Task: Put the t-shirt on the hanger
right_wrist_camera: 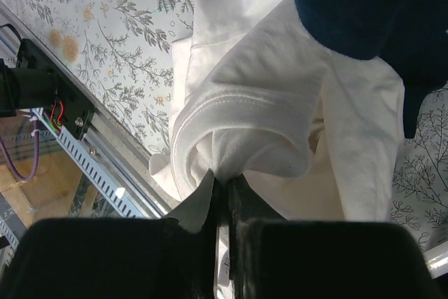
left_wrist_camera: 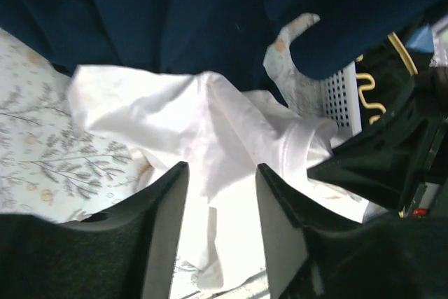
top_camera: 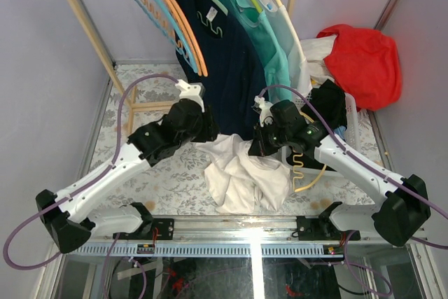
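Note:
The white t-shirt [top_camera: 241, 176] lies crumpled on the flowered table near the front edge, partly lifted at its top. My right gripper [top_camera: 257, 146] is shut on a thick folded edge of it; in the right wrist view the jaws [right_wrist_camera: 222, 181] pinch that fold of the t-shirt [right_wrist_camera: 259, 103]. My left gripper [top_camera: 208, 131] hangs just left of it, open and empty. In the left wrist view it [left_wrist_camera: 220, 173] stands over the t-shirt [left_wrist_camera: 210, 117] without touching it. The pale yellow hanger [top_camera: 316, 175] lies at the right, mostly hidden under my right arm; a piece also shows in the left wrist view [left_wrist_camera: 369, 96].
A wooden rack [top_camera: 84, 12] at the back holds a navy shirt [top_camera: 224, 54], teal shirts [top_camera: 269, 40], and orange and blue hangers [top_camera: 175, 22]. A white basket [top_camera: 350, 124] with dark cloth and a red cloth [top_camera: 364, 61] stand at the right. The table's front rail [right_wrist_camera: 91, 166] is close below.

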`<state>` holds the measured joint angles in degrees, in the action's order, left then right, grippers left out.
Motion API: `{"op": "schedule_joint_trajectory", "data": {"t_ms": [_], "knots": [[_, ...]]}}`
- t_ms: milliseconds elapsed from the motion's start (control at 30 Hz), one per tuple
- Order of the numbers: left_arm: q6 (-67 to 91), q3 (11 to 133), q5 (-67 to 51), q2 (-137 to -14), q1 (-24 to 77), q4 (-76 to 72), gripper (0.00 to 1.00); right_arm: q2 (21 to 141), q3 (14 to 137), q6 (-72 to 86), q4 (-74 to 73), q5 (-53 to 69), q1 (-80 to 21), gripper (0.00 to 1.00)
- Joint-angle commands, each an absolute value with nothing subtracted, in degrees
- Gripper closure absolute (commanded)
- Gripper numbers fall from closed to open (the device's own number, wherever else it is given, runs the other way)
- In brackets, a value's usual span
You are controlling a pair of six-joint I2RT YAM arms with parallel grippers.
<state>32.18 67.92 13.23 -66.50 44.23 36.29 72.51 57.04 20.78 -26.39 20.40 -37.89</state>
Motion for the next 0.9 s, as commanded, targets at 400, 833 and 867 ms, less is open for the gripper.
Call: {"op": "schedule_joint_trajectory", "data": {"t_ms": [400, 833, 867], "knots": [[43.9, 61.9, 5.5, -72.2, 51.4, 18.3, 0.50, 72.2, 56.2, 22.9, -18.4, 18.6, -38.4, 1.00], [44.1, 64.6, 13.8, -78.5, 58.3, 23.2, 0.51, 71.8, 55.8, 23.0, -17.1, 19.4, -38.4, 1.00], [43.9, 64.8, 15.0, -79.1, 58.7, 23.9, 0.51, 71.5, 55.8, 23.0, -17.1, 19.5, -38.4, 1.00]]}}
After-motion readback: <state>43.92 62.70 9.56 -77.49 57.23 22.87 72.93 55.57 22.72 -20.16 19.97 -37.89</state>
